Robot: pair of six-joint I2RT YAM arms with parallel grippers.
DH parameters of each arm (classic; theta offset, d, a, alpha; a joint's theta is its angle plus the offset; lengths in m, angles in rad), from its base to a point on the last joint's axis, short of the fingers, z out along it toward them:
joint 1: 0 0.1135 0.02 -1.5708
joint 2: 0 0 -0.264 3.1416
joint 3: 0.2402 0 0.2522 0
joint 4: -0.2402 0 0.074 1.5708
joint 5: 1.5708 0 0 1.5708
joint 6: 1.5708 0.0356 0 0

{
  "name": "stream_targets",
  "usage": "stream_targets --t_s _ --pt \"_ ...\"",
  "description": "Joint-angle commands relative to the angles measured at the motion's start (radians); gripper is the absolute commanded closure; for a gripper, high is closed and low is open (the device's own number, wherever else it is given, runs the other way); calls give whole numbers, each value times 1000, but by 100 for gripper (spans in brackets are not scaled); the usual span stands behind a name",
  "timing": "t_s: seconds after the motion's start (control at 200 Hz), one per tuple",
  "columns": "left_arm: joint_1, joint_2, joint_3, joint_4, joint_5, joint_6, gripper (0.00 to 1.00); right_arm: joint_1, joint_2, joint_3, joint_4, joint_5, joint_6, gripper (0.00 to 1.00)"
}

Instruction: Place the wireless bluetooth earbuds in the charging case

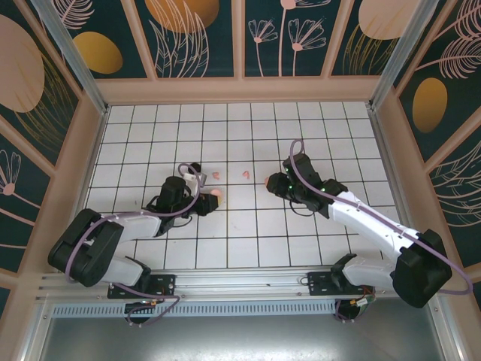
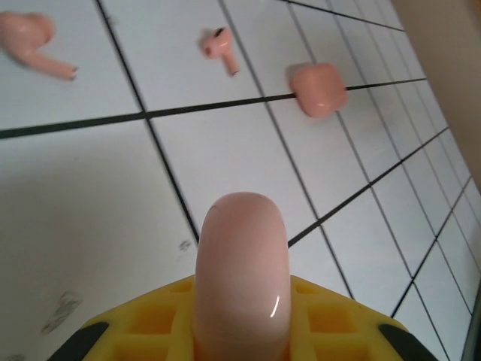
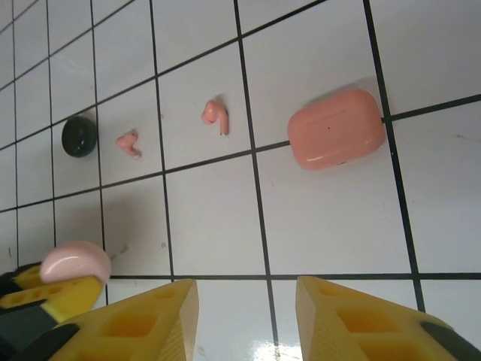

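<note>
Down at the near edge of the white gridded worktop both arms reach in from their bases; the left pincer is clamped tight on a pale pink charging case, its yellow fingers pressing either side and the rounded end of the case poking out ahead of them, over a bare tile. Across on the other side, the right pincer hangs well above the tiles with its jaws standing apart; there's nothing between them, just a grid line and a glint of light on the tile.

Moving further out, and the coral-pink charging case lies flat on the worktop, lid down, straddling a black grid line just ahead of the right pincer; it's apart from both pincers. Now the coral-pink earbuds; the first one lies loose on a tile near that case but not touching it, and the second earbud lies a tile further along, both of them outside any case. From the top camera the pair sits between the two pincers and a little beyond them.

Past that second earbud, just beside it, there's a black round object on the tiles; too small to tell what it is.
</note>
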Motion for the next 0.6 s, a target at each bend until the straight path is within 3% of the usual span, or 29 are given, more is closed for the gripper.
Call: stream_targets --t_s 0.0,0.32,0.591 --pt "28 60 4 -41 -18 -26 100 5 -8 -2 39 44 1 57" --pt "102 182 37 -67 53 -29 86 5 34 29 3 90 -30 51" --pt "121 126 86 -237 -46 -17 55 5 56 52 -5 97 -40 41"
